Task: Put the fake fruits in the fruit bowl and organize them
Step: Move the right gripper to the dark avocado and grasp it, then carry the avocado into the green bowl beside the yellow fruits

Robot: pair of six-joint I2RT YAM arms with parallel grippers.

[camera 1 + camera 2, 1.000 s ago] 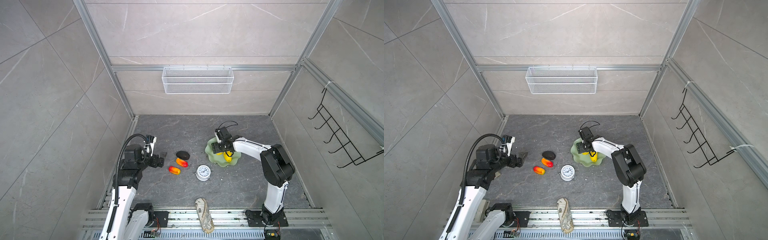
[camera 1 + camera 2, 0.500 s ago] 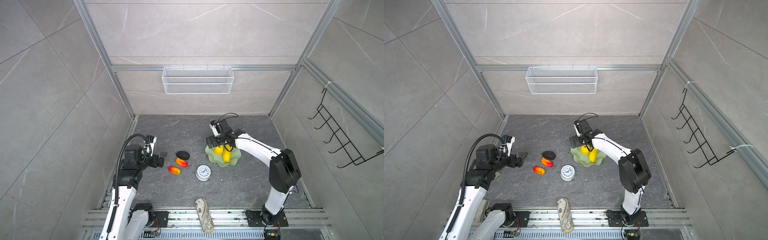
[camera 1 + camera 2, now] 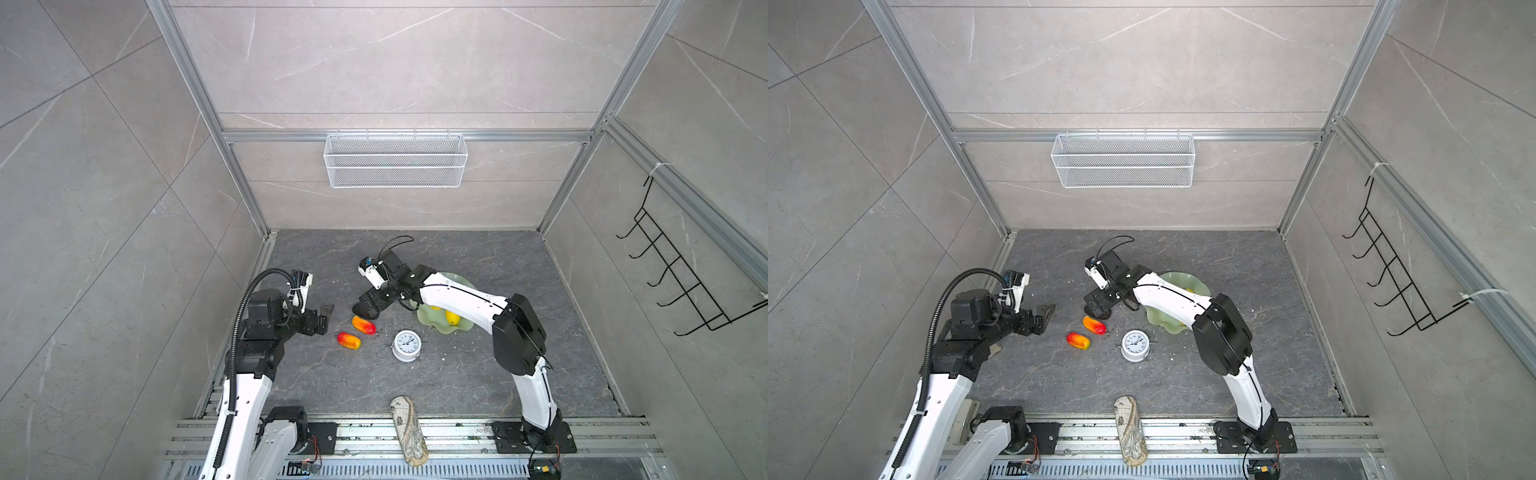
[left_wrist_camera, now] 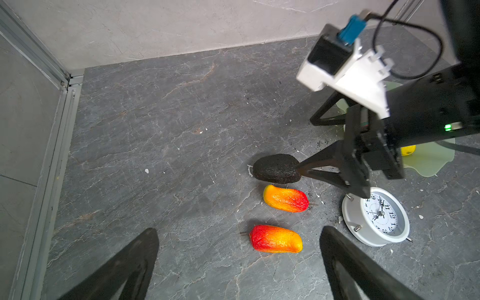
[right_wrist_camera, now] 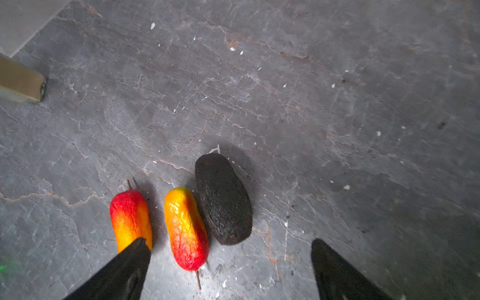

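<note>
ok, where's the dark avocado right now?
The dark bumpy avocado lies on the grey floor, left of the mint-green wavy bowl in a top view, right beside an orange-red mango.

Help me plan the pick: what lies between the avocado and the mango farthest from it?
The other mango, between the avocado and the far mango, plain in the right wrist view.

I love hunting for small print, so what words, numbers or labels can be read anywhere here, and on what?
"9", "11", "12", "3": hour numerals on the dial of the small round white alarm clock, left wrist view; other numerals too small.
Print on the beige patterned oblong pouch: too blurred to read.
No other text visible.
</note>
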